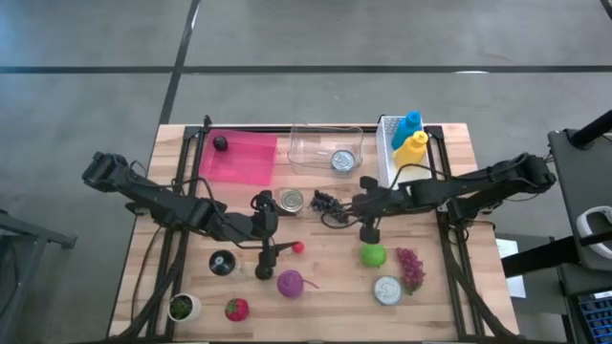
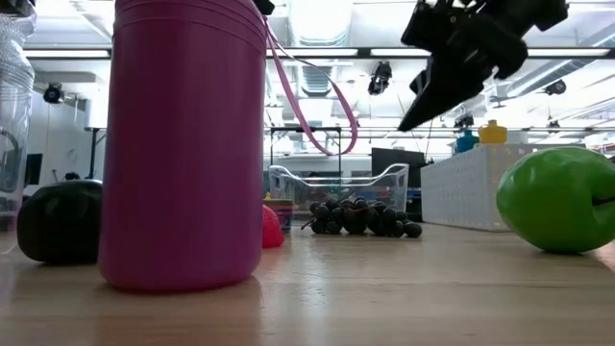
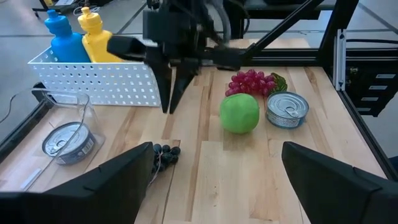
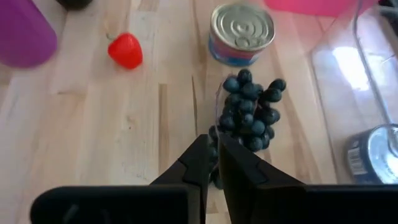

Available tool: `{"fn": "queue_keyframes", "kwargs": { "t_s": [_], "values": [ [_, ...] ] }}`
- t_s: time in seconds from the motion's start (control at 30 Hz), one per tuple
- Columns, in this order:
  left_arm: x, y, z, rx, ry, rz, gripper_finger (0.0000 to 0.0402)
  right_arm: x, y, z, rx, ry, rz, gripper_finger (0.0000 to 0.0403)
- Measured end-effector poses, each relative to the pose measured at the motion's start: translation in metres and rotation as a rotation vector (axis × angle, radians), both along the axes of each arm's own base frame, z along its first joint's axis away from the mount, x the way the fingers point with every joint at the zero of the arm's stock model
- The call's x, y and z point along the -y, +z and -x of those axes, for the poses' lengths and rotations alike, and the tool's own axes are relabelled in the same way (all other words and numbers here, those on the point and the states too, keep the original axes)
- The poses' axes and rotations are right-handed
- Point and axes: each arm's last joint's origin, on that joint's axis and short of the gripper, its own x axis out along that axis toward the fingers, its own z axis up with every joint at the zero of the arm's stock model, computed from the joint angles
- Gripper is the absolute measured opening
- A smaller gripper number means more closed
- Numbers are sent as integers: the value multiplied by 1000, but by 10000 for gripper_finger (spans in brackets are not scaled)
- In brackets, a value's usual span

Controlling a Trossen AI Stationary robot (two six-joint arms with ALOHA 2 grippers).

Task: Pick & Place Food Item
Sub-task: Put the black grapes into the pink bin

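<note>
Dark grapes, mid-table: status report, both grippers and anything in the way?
Right gripper shut at the dark grapes, grip unclear. Left gripper open, waiting mid-table. Tin can and clear container close by.

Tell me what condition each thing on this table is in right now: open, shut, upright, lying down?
Right hand: shut, nothing visibly held, above the dark grapes.
Left hand: open, empty.
Clear bin: open-topped, one can inside.
White basket: holds blue bottle and yellow bottle, upright.
Green apple: resting loose.
</note>
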Motion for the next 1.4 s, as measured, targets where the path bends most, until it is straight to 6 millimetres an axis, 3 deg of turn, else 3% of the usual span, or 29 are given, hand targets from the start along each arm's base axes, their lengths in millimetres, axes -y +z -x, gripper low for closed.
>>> {"fn": "queue_keyframes", "kwargs": {
  "t_s": [0.37,0.77,1.17,1.4],
  "values": [
    [0,0,0,0,0,0,355,0,-26,-18,-52,-8,6,98],
    [0,0,0,0,1,3,359,38,-64,-35,-150,-136,-13,157],
    [0,-1,0,3,1,3,356,43,-79,-44,-153,-115,-73,151],
    [0,-2,0,9,0,3,351,43,-80,-46,-150,-114,-73,106]
  ]
}}
